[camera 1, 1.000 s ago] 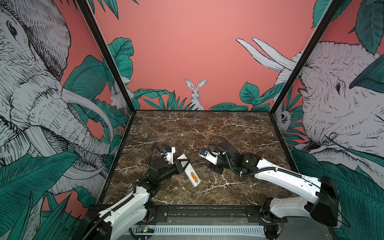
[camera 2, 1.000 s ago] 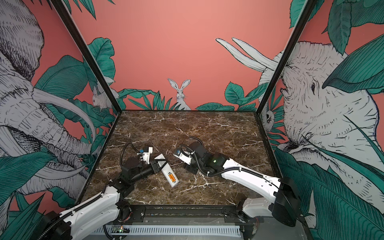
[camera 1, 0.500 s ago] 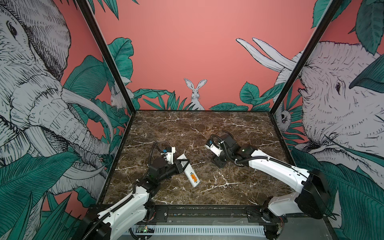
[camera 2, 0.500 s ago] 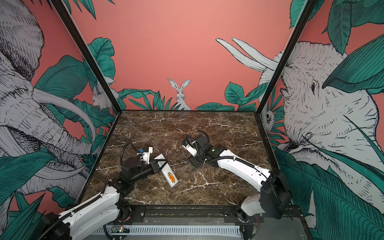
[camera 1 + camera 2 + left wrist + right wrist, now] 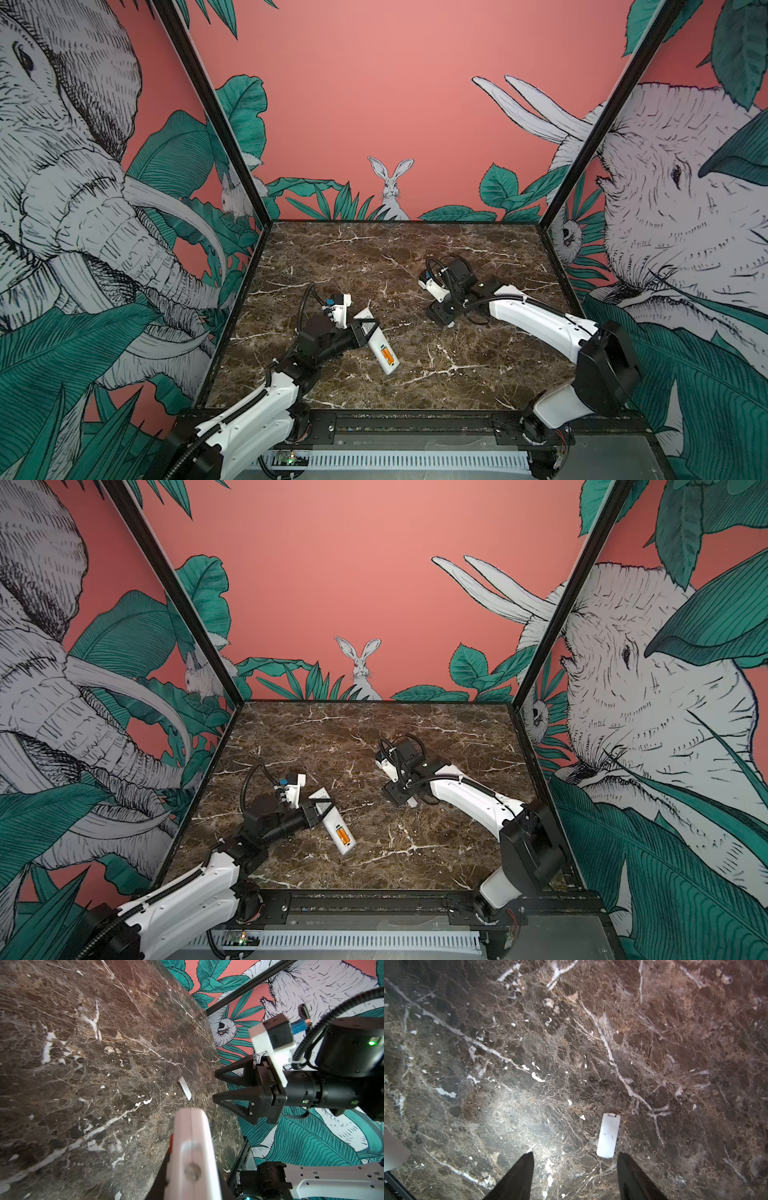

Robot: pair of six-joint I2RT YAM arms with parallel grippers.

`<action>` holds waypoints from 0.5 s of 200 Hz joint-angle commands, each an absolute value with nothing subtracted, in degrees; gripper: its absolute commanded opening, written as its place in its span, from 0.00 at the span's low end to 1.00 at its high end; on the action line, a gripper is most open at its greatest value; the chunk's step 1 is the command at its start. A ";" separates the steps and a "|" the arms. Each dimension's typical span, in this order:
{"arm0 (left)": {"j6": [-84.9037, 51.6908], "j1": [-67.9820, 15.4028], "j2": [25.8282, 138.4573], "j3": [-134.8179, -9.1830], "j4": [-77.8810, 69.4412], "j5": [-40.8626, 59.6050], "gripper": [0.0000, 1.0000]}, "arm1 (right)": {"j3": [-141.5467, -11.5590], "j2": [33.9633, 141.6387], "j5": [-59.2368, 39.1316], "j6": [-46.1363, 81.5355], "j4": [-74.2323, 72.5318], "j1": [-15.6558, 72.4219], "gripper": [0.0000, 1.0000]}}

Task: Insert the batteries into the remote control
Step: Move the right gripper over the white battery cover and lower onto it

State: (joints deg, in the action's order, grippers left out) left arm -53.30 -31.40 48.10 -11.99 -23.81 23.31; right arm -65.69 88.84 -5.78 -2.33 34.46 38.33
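Since the batteries [image 5: 343, 835] already show orange in the open bay near the lower end of the remote control [image 5: 376, 341], the step in hand reads as fetching the battery cover [image 5: 608, 1135] — a judgement, not a sighting. The remote is held slantwise above the marble tabletop [image 5: 488, 1043], bay side up in both top views. The left gripper [image 5: 366, 328] is clamped on its far end, holding it. Whether both cells are fully seated cannot be told at this size.

The right gripper [image 5: 575, 1155] hangs over the table well apart from the remote, jaws spread wide with nothing between them. The cover lies flat on the stone, close beside one fingertip and not centred in the gap.

To do it well, the gripper should shift sideways until the cover sits midway between the fingers [image 5: 521, 1174], then descend and close across its narrow width. The piece is thin and flat on hard stone — the tips must reach the surface or they will ride over it. Smooth plastic may skid or flip, so a slow close is advised. The left grip should not slacken, or the bay will shift.
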 commanded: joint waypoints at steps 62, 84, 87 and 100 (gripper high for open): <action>-50.80 -31.46 49.32 -15.73 -24.48 23.77 0.00 | -67.58 93.54 -6.53 -2.72 35.16 34.26 0.73; -50.80 -31.46 49.06 -15.64 -24.34 23.51 0.00 | -67.59 94.48 -6.72 -2.87 34.90 33.45 0.75; -50.78 -31.46 49.09 -15.57 -24.24 23.52 0.00 | -67.52 94.60 -6.79 -2.86 34.94 33.38 0.75; -50.73 -31.47 48.87 -15.48 -24.00 23.29 0.00 | -67.52 95.00 -7.02 -2.98 34.92 32.99 0.76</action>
State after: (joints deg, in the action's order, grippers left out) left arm -51.33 -31.40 49.50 -14.13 -23.05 23.31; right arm -66.52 94.17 -6.44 -2.35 34.74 33.80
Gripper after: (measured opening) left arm 0.206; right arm 0.755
